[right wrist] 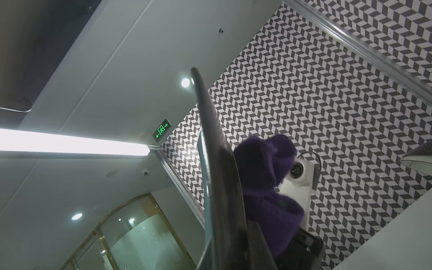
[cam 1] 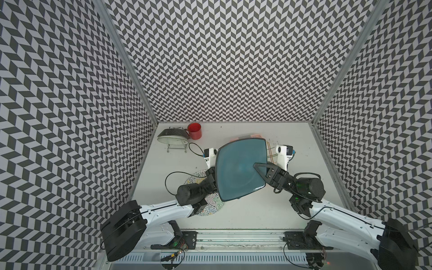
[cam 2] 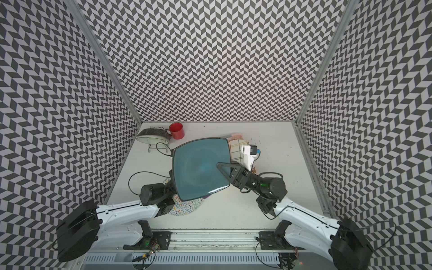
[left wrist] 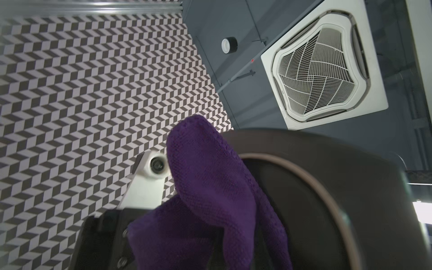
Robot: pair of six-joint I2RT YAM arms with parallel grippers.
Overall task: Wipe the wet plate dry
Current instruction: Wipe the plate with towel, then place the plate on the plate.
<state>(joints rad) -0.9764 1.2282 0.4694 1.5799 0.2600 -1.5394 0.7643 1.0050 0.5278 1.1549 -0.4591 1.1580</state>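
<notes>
- Black housing (cam 1: pixel 124 230) of the left arm nearest the lens, at the front-left corner, with a white link reaching inward from it.
- Teal square plate (cam 1: pixel 240 168) held up off the desk (cam 1: pixel 257 210), mid-cell between the two arms, with its face turned toward both top views.
- Right pincer (cam 1: pixel 260 168) clamped on the plate's right edge, one finger flat across the teal face and the other hidden beneath.
- Left pincer (right wrist: pixel 301 243) under the plate, pressed together on a purple cloth (left wrist: pixel 210 198) (fingers themselves buried in the fabric).
- Cloth bunched against the plate's dark underside, just beside the foot ring in the left wrist view.
- Plate nearly edge-on in the right wrist view, with the cloth on its underside.
- Left edge of the plate over the left wrist; near corner over a round squiggle-patterned mat (cam 1: pixel 211 207) lying on the desk.
- Far edge covering part of a checked towel (cam 2: pixel 237 147).
- Red mug (cam 1: pixel 194 131) in the back-left corner, just beside a wire rack (cam 1: pixel 176 147) carrying a dish on edge, both apart from the plate's far-left corner.
- Bare desk between the plate's near corner and the front rail, and along the right wall.
- Chevron walls closing in the left, back and right sides.
</notes>
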